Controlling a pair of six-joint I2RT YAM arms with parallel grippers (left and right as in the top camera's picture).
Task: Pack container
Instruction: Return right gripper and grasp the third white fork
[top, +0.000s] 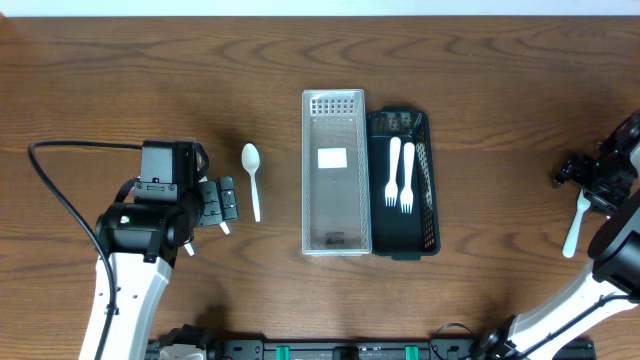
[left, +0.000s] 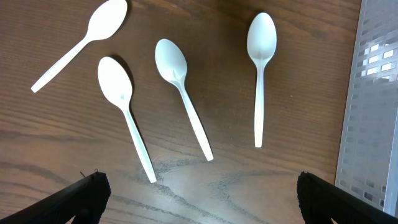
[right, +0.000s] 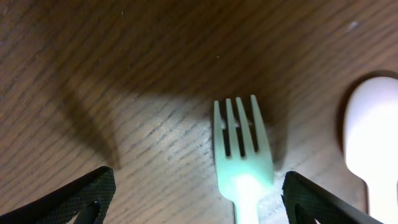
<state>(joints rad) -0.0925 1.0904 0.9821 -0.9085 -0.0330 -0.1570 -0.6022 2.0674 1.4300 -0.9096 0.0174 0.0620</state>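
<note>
A clear plastic container (top: 334, 172) stands mid-table, and beside it on the right a black container (top: 428, 190) holds two white forks (top: 400, 175). In the left wrist view several white spoons (left: 183, 93) lie on the wood, and the clear container's perforated wall (left: 373, 106) is at the right. My left gripper (left: 202, 202) is open above the table, just short of the spoon handles. Overhead, only one spoon (top: 252, 180) shows beside that gripper (top: 222, 205). My right gripper (right: 199, 202) is open low over a white fork (right: 242, 162), which lies between the fingers near the right one.
Another white utensil end (right: 373, 143) lies right of the fork. Overhead, the right gripper (top: 590, 180) is at the table's far right edge with a white utensil (top: 576, 225) beneath it. The left arm's black cable (top: 60, 190) loops at the left.
</note>
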